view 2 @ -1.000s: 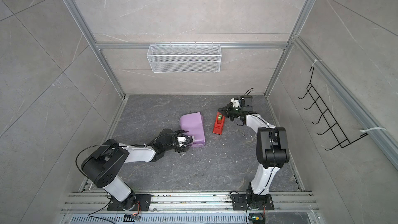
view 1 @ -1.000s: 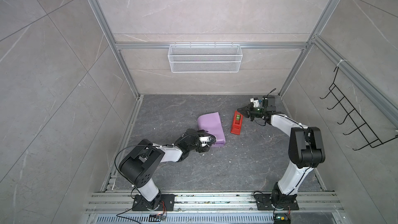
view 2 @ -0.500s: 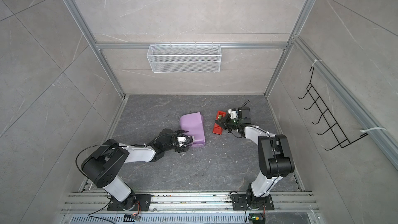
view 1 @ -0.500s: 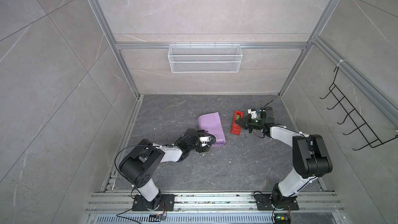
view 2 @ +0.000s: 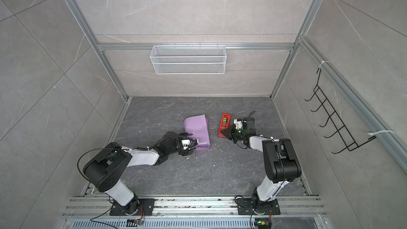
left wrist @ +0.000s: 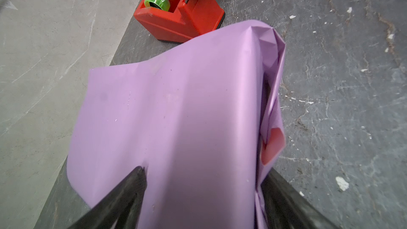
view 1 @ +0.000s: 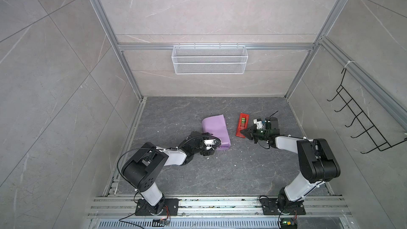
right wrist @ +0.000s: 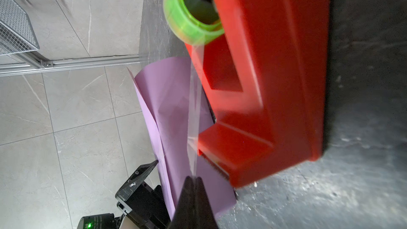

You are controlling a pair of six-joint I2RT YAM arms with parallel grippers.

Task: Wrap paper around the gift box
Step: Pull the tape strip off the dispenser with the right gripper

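Observation:
The lilac paper (view 1: 215,132) (view 2: 197,132) lies folded into a bundle on the dark floor; the gift box is hidden under it. In the left wrist view the paper (left wrist: 187,106) fills the frame, with a pink inner side (left wrist: 272,146) showing at one fold. My left gripper (view 1: 211,148) (left wrist: 204,171) stands wide, one finger pressed against each side of the bundle's near end. My right gripper (view 1: 243,132) (right wrist: 193,178) is shut on a clear tape strip (right wrist: 195,117) drawn from the red tape dispenser (view 1: 242,124) (right wrist: 264,84).
A green tape roll (left wrist: 156,0) sits in the dispenser, just right of the bundle. A white wire basket (view 1: 209,62) hangs on the back wall and a black hook rack (view 1: 361,126) on the right wall. White scraps dot the floor.
My right gripper has moved from the dispenser's far end towards its near end, staying shut, with the tape strip stretched behind it. The left arm and the paper bundle have not moved.

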